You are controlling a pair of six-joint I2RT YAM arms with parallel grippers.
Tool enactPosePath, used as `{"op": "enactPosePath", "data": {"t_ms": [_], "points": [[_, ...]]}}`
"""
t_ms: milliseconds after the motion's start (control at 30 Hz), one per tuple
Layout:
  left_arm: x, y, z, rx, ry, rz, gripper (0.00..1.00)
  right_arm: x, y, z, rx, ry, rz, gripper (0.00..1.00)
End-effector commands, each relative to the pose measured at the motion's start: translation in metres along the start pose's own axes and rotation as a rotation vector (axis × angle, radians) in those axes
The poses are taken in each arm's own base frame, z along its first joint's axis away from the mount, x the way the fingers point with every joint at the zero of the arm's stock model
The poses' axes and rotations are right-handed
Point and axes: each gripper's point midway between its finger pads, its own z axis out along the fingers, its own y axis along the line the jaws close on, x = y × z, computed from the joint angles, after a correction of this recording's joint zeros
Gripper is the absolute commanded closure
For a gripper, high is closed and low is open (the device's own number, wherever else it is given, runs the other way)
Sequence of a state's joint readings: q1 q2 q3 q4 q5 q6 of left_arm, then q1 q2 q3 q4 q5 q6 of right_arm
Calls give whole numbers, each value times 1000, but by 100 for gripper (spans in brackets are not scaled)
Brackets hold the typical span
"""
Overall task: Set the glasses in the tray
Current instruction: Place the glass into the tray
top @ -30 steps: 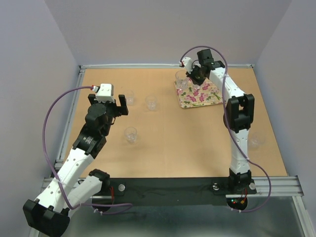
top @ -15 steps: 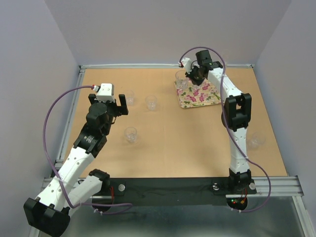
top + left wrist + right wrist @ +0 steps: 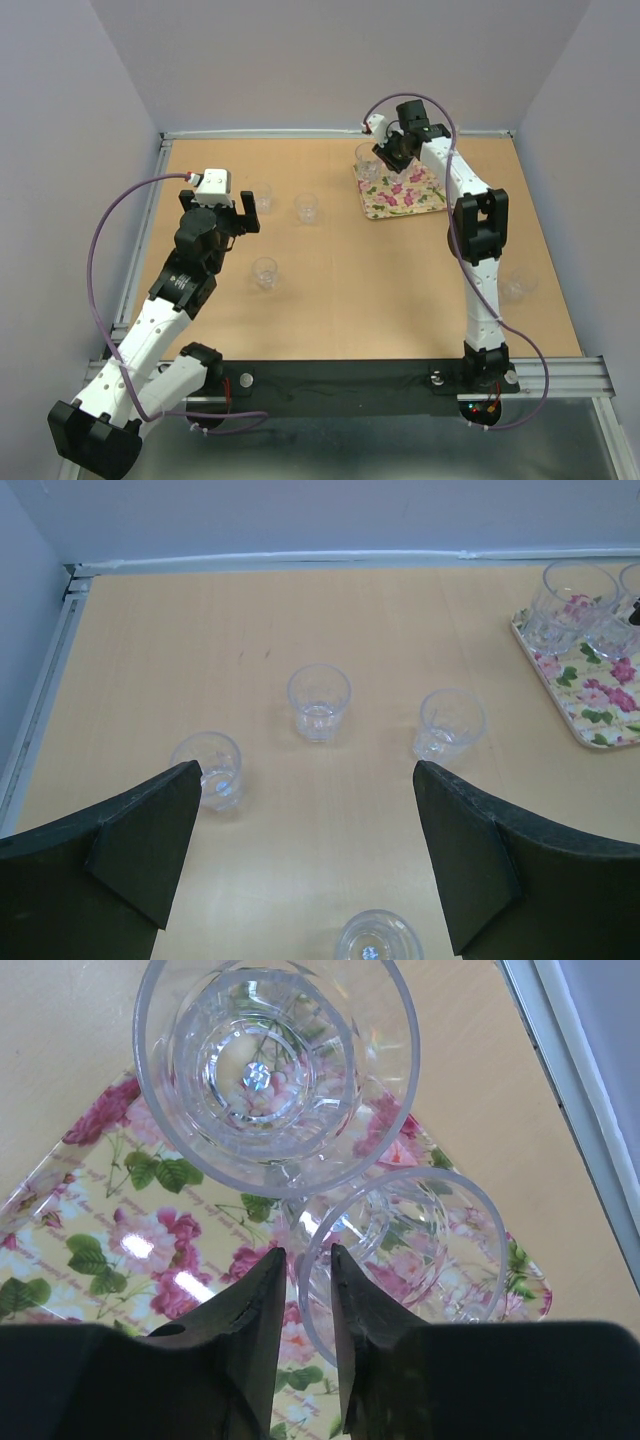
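The flowered tray lies at the back right of the table. My right gripper hangs over it, its fingers slightly parted astride the rim of a small clear glass that stands on the tray. A narrow gap shows beside the rim. A larger glass stands just beyond it. My left gripper is wide open and empty above the left half of the table. Below it stand several loose glasses, and another is right under the jaws.
One more glass stands on the table to the right of the right arm. A raised metal rail and grey walls bound the table at the back and sides.
My right gripper's jaws have parted a little around the glass rim on the tray, and that wrist has shifted slightly back. The left arm has not moved.
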State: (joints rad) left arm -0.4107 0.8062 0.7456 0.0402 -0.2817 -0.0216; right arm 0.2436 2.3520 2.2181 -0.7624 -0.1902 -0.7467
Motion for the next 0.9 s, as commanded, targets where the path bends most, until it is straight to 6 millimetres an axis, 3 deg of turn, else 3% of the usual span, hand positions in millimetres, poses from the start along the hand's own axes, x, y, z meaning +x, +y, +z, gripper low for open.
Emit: {"op": "enactPosePath", "data": {"t_ms": [0, 267, 533, 867], "points": [[-7, 3, 1, -13, -35, 5, 1, -31, -18, -16, 67, -85, -14, 64], [-8, 3, 0, -11, -38, 4, 1, -40, -25, -36, 107, -103, -3, 45], [-9, 2, -1, -6, -43, 2, 1, -53, -29, -70, 146, -140, 21, 22], [-13, 2, -4, 3, -56, -2, 1, -68, -15, -116, 128, -212, 43, 15]]}}
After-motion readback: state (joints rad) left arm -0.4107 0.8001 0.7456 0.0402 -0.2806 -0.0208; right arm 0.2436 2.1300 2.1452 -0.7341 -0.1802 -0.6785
